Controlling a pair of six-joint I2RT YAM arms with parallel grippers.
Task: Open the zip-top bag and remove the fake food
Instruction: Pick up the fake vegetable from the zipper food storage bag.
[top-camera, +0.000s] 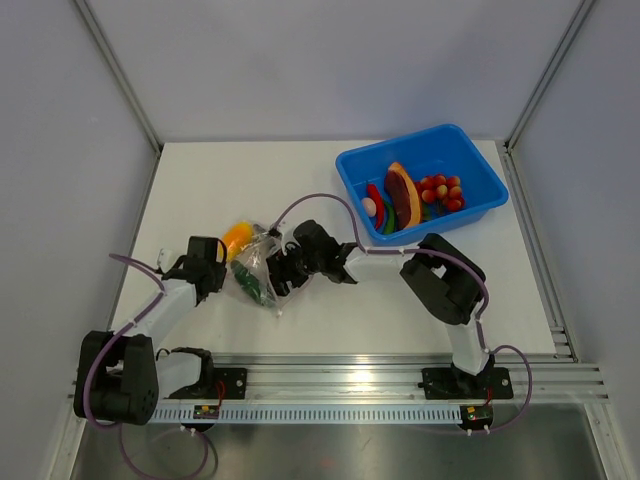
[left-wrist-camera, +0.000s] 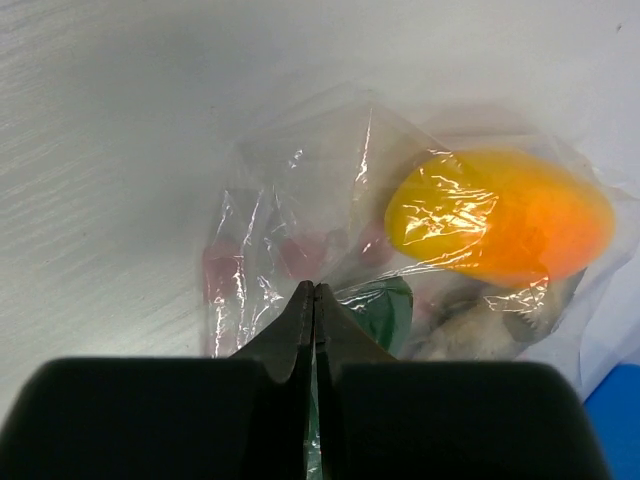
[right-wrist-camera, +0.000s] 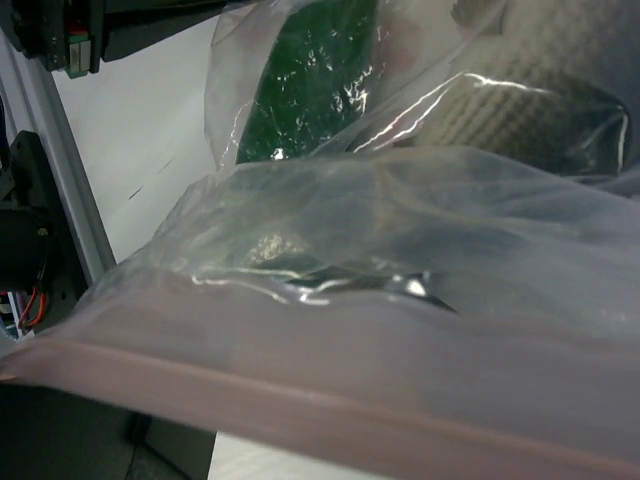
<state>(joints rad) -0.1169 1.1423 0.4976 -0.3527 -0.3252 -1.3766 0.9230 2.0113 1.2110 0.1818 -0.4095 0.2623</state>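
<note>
Pinkish zip strip (right-wrist-camera: 300, 395) runs across the bottom of my right wrist view, so close that it is blurred. Behind it the clear film of the zip-top bag (right-wrist-camera: 400, 250) fills nearly the whole frame. Through the plastic I can make out a green piece (right-wrist-camera: 300, 80) at upper centre and a grey scaly piece (right-wrist-camera: 540, 110) at upper right. The film hides the right gripper's (top-camera: 283, 268) own fingers, so I cannot tell how wide they stand or whether they hold anything. From above I see it only pressed against the right side of the bag.

On the left wrist view, the left gripper (left-wrist-camera: 315, 295) has its fingers pinched fully together at lower centre, over the bag's film, with nothing seen between them. A yellow-orange fruit (left-wrist-camera: 500, 215) sits inside the bag at the right of that frame, with the green piece just below and left of it.

From the top camera the bag lies on the white table (top-camera: 200, 180), left of centre, between the two grippers. More fake food (top-camera: 403, 192) sits in the blue bin (top-camera: 480, 160) at upper right, well apart from the bag: red tomatoes (top-camera: 442, 190), an orange-brown wedge and a white egg (top-camera: 370, 205).
</note>
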